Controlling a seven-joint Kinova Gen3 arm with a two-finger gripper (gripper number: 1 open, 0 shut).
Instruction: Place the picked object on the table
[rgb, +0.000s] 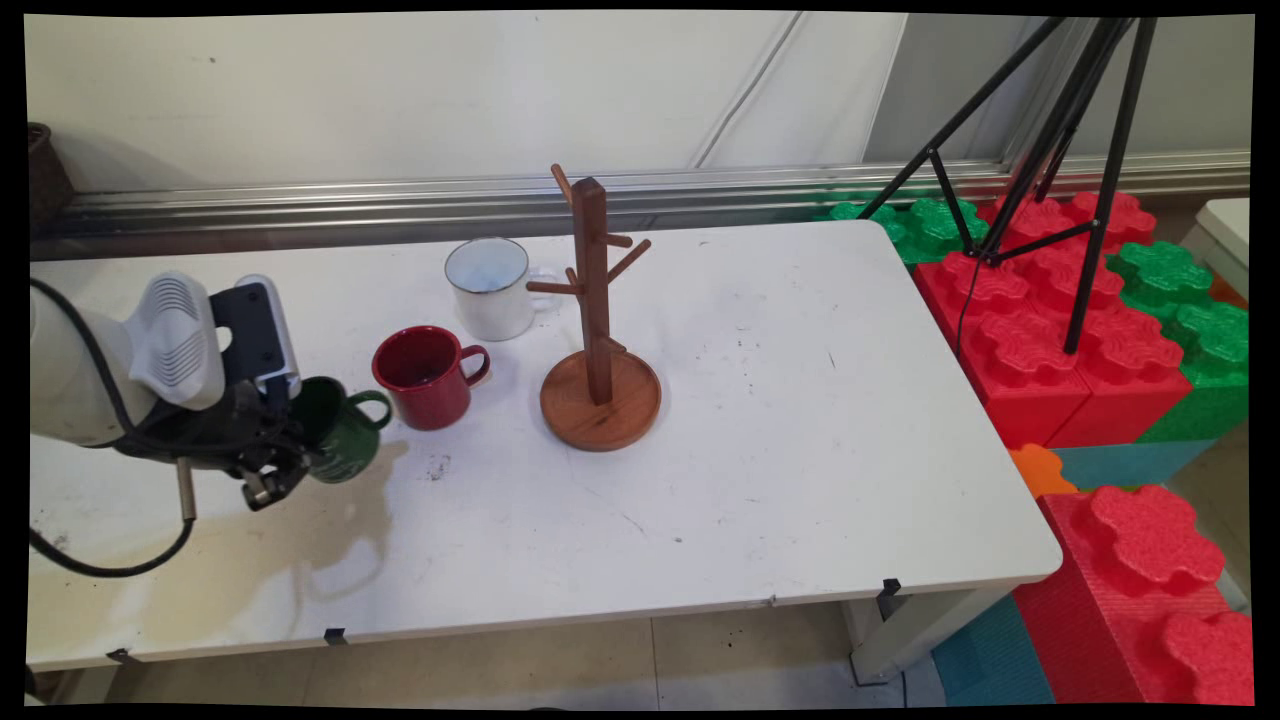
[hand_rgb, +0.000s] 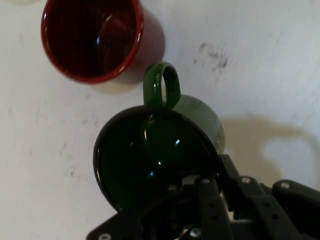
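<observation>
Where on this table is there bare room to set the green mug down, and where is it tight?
Bare: the table's right part, from the rack to the right edge, and the near strip in front of the mugs. Crowded: the left rear, where the red mug, white mug and rack cluster, with the gripper holding the green mug tilted beside the red mug.

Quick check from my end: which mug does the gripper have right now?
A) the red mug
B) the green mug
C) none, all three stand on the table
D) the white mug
B: the gripper is clamped on the rim of the green mug, tilted above the table, while the red mug and white mug stand apart.
</observation>
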